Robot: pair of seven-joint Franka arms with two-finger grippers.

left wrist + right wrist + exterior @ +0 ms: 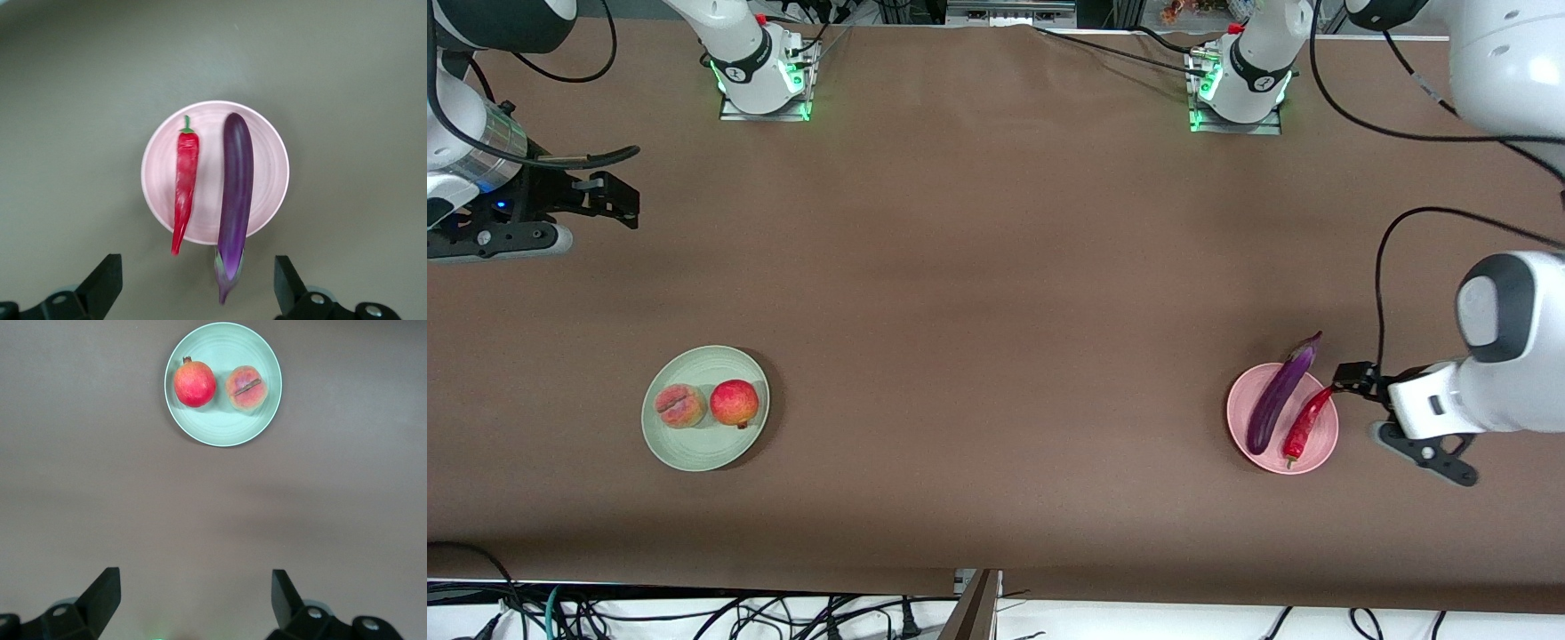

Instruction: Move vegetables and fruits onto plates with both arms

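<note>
On the round pale green plate [704, 449], toward the right arm's end, the creased orange-pink peach [680, 405] and round red pomegranate [735, 403] sit side by side. On the round pale pink plate [1320, 447] lie the slim red chili pepper [1305, 425] and long glossy purple eggplant [1278, 397], its stem end overhanging the rim. The left gripper [1343, 375] hovers beside this plate, fingers spread, empty. The right gripper [618, 203] waits well apart from the green plate, fingers spread.
</note>
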